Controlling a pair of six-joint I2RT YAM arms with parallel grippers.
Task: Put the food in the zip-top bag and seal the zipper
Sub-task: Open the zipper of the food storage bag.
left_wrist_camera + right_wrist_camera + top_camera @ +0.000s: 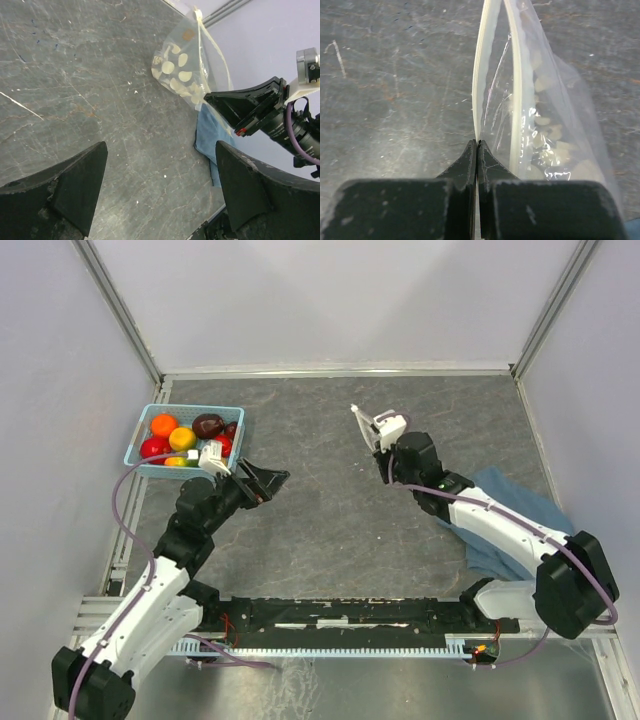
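1. Right hand (478, 146) is pressed together on one zipper (481, 75) lip; the bag (550, 130) is held near the table's (330, 530) middle.
2. Left hand (161, 143), spread and empty, should go to the bag's other zipper lip.

Table (330, 510): dark grey mottled surface, marked with fine pale scratches and white specks, clearest in the wrist views. Light-blue plastic basket (196, 408): stands on the table at the far left, close to the left wall. Blue cloth (503, 486): lies rumpled on the right side of the table, well apart from the basket. Enclosure: plain pale walls (330, 300) on three sides, with metal corner posts (118, 305). Near edge: black rail (340, 612), with a white slotted strip (330, 649) just in front.
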